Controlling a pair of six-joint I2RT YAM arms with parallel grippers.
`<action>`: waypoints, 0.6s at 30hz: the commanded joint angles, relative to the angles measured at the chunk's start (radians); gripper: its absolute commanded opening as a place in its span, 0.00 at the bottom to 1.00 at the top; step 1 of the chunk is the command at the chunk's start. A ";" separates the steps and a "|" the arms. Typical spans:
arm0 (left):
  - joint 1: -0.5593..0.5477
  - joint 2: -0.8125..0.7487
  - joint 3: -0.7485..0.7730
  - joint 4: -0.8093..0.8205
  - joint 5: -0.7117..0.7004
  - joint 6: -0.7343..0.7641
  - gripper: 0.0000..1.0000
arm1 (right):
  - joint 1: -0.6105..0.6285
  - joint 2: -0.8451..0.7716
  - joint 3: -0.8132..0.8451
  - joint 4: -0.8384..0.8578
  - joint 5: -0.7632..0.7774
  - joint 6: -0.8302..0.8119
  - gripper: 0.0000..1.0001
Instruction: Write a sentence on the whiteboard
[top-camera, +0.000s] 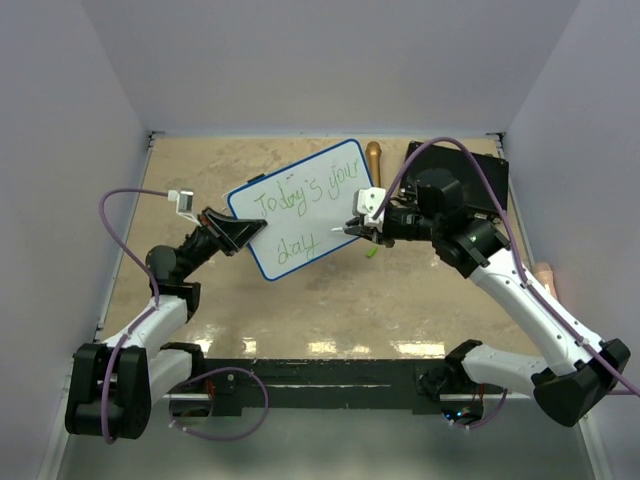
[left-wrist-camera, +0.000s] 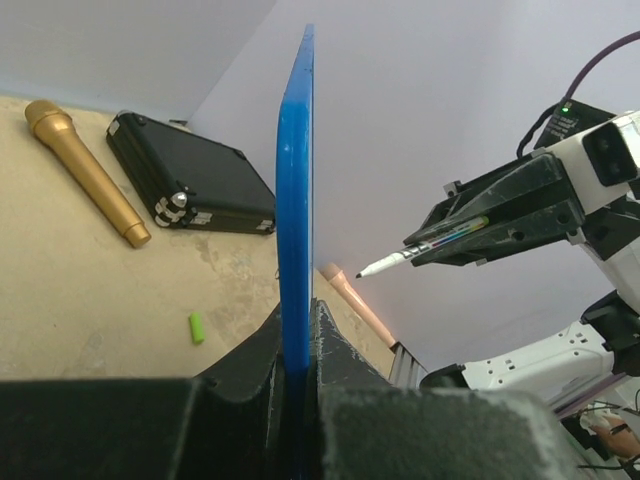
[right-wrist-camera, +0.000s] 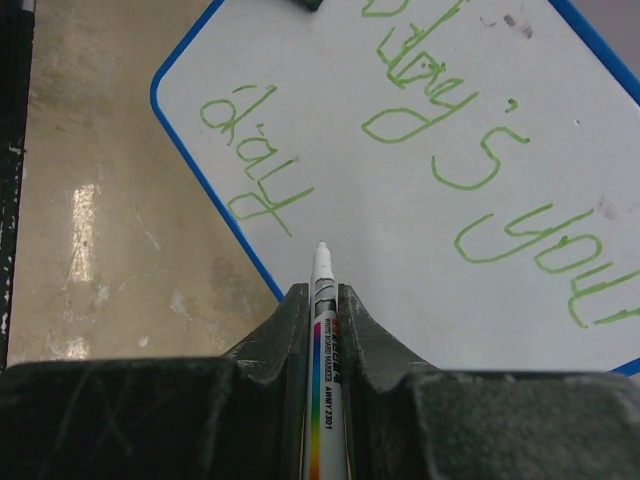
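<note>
Just beyond whiteboard (top-camera: 300, 205): microphone (top-camera: 373, 158), black case (top-camera: 487, 172).

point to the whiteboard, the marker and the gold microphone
whiteboard (top-camera: 320, 215): top view, bare white face
marker (right-wrist-camera: 324, 360): right wrist view, printed barrel
gold microphone (left-wrist-camera: 88, 172): left wrist view, handle

Left arm (top-camera: 165, 290) reaching far and rightward, left gripper (top-camera: 250, 233) clamped on the whiteboard (top-camera: 310, 195) edge. Right arm (top-camera: 520, 290) bent leftward, right gripper (top-camera: 354, 228) clamped on a marker (right-wrist-camera: 322, 300).
</note>
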 joint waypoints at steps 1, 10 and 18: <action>-0.006 -0.025 0.043 0.182 -0.037 -0.005 0.00 | -0.001 -0.004 -0.035 0.101 0.039 0.066 0.00; -0.016 -0.047 0.043 0.147 -0.077 -0.002 0.00 | 0.001 0.005 -0.030 0.139 0.102 0.105 0.00; -0.021 -0.054 0.043 0.118 -0.100 0.002 0.00 | 0.004 0.013 -0.018 0.133 0.094 0.106 0.00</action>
